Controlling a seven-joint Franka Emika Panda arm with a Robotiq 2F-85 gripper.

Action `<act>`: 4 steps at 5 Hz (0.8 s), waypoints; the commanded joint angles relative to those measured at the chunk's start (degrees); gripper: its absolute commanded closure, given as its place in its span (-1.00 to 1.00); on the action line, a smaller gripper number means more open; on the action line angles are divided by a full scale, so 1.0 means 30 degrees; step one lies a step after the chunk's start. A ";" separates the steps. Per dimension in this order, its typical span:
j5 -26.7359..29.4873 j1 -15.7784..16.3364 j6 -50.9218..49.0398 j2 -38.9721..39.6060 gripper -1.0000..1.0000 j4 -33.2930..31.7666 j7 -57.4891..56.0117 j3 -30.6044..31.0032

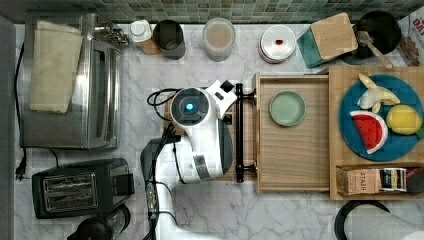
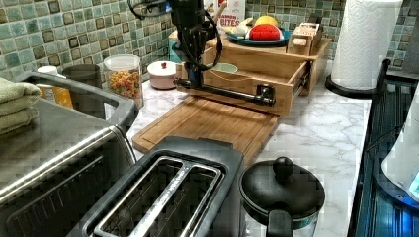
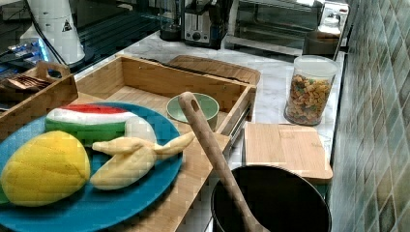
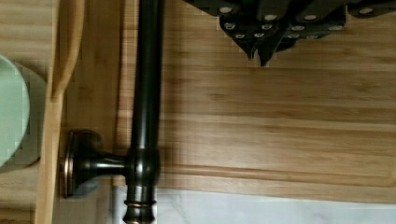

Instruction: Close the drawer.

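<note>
The light-wood drawer [image 1: 295,150] stands pulled out from under the shelf, towards the top view's left. Its long black bar handle [image 1: 239,132] runs across the front. A pale green bowl [image 1: 287,108] sits inside it. In the left view my gripper [image 2: 193,81] hangs down just in front of the handle [image 2: 222,92], near the end closer to the tiled wall. In the wrist view the gripper [image 4: 258,55] is shut with nothing between its fingertips. It hangs over the cutting board [image 4: 280,116], beside the handle [image 4: 147,93] and apart from it.
The cutting board [image 2: 207,123] lies flat in front of the drawer. A toaster [image 1: 75,192] and a toaster oven [image 1: 70,85] stand at the top view's left. Jars and a white lidded bowl [image 1: 277,43] line the tiled wall. The shelf top carries a blue fruit plate [image 1: 395,145].
</note>
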 commanded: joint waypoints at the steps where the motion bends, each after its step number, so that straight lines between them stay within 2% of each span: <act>1: -0.3226 0.1221 0.2749 0.1087 1.00 -0.1600 0.2944 0.0513; 3: -0.4237 0.1412 0.3518 0.1425 1.00 -0.2113 0.4186 0.0137; 4: -0.3446 0.0782 0.3812 0.0703 1.00 -0.2754 0.2614 0.0157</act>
